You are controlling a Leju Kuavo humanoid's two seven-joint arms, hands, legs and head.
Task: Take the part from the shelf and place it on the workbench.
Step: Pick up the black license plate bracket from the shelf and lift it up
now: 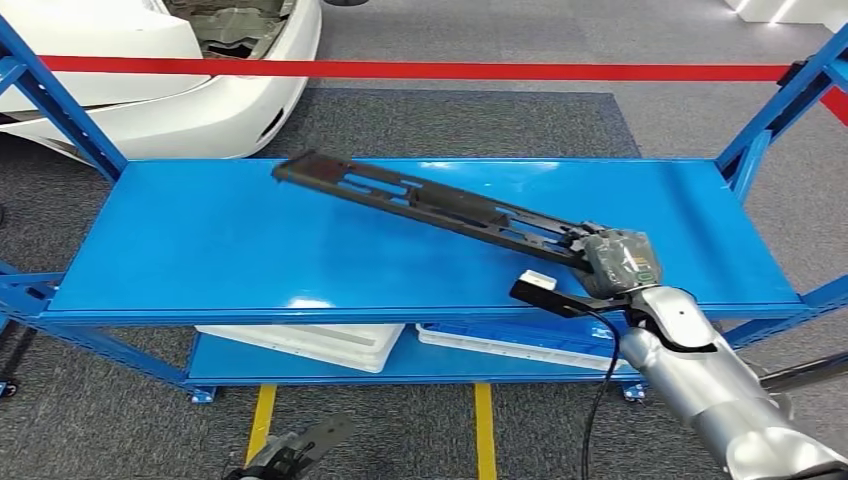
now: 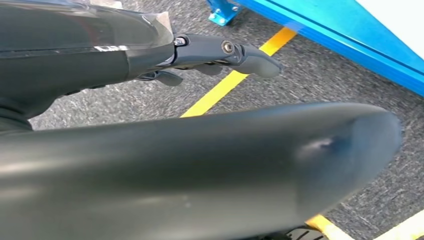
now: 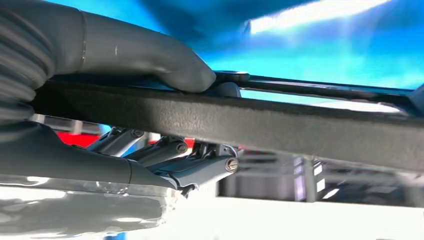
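Head view: from high on the robot, facing forward and down on the blue shelf (image 1: 250, 240), well behind the right hand (image 1: 620, 262).
Right wrist view: close behind the right hand (image 3: 100, 100), along the black part (image 3: 300, 130); shares both with the head view.
Left wrist view: close behind the left hand (image 2: 220, 55), facing the floor and yellow floor line (image 2: 225, 87).

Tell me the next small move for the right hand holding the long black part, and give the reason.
Probably lower it a little, to lay it down. The right hand grips one end of the long black part, fingers on top, thumb underneath, while the far end lies over the blue shelf. Lowering it should let it rest on the shelf.
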